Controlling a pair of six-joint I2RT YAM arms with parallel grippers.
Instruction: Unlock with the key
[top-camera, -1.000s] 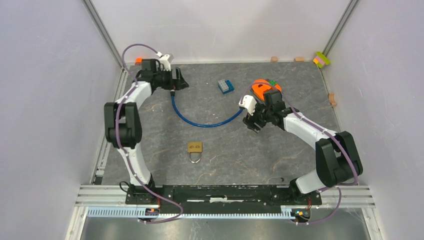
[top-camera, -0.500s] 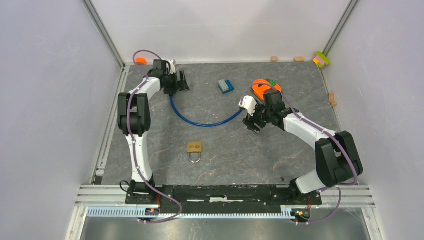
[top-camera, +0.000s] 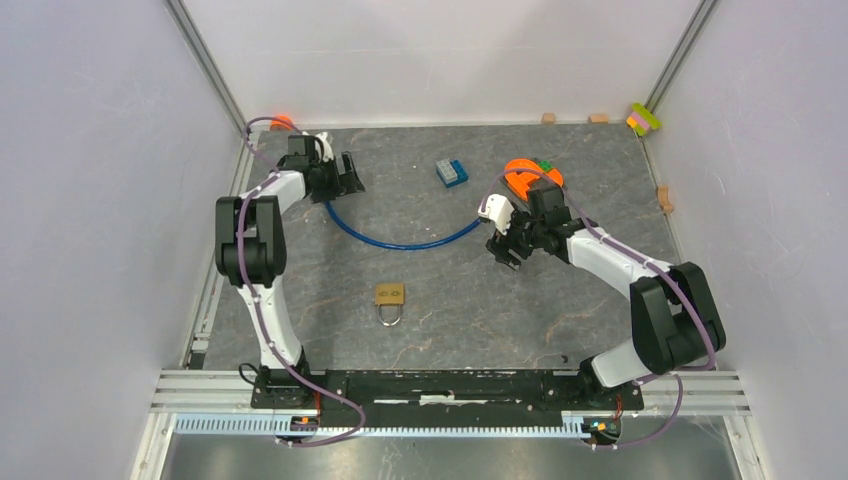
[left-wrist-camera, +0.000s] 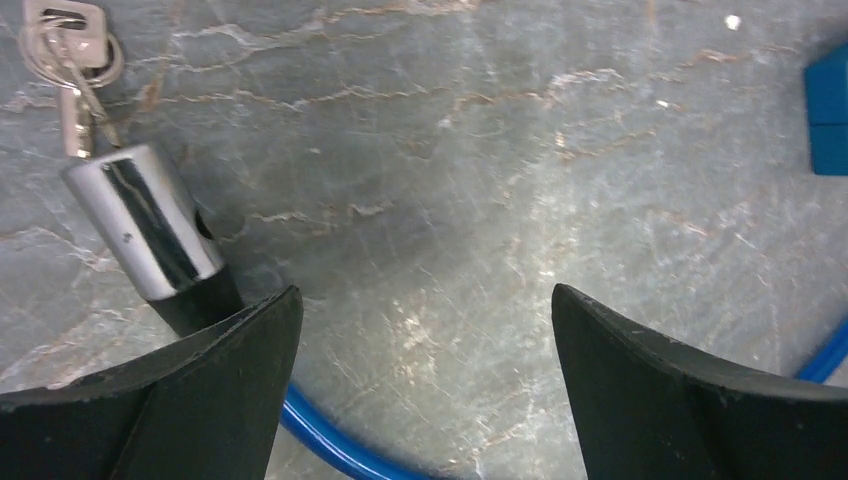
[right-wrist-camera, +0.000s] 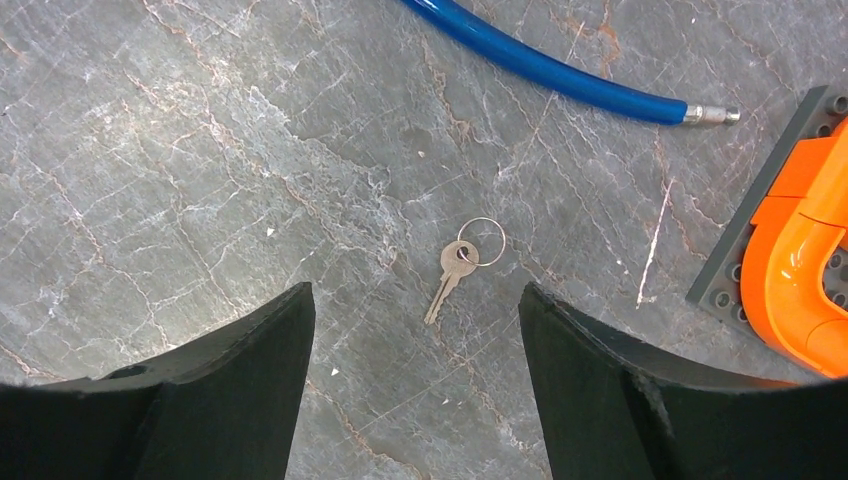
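Note:
A brass padlock (top-camera: 390, 295) lies on the mat in the middle, shackle toward the near edge. A small loose key (right-wrist-camera: 449, 272) on a ring lies flat on the mat just ahead of my right gripper (right-wrist-camera: 412, 295), which is open and empty above it; in the top view the right gripper (top-camera: 505, 247) hovers right of centre. My left gripper (left-wrist-camera: 425, 295) is open and empty at the far left (top-camera: 348, 180). Beside it lies the chrome lock barrel (left-wrist-camera: 145, 220) of a blue cable (top-camera: 400, 243), with a bunch of keys (left-wrist-camera: 62, 55) in its end.
An orange and grey brick piece (top-camera: 530, 176) sits just behind the right gripper and shows at the right edge of the right wrist view (right-wrist-camera: 805, 270). A blue brick (top-camera: 452, 172) lies at the back centre. Small blocks line the back and right walls.
My left gripper has shifted left and toward the near side, and the cable's left end has moved with it. The right gripper has barely moved.

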